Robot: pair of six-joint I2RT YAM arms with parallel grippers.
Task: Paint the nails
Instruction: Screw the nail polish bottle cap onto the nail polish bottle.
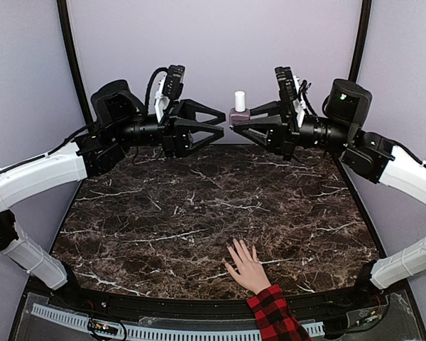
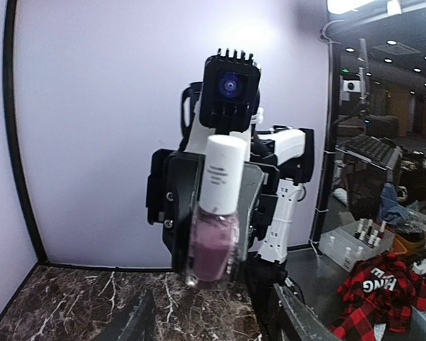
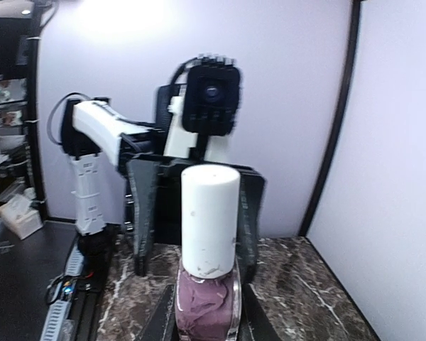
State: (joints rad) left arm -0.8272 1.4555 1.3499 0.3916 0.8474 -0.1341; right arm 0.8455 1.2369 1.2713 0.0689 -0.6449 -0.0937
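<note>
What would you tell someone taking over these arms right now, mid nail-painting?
The right gripper has its jaws shut on the polish bottle, held upright in the air above the far side of the table.
The left gripper has its jaws open, facing the bottle without gripping it.
The hand lies flat near the table's near edge; its nails are too small to judge.
Done: bottle lifted.
Left: the white cap is on, so uncap, then paint.

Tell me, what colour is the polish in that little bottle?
The polish bottle holds dusty mauve polish; the left wrist view shows it best.
</note>
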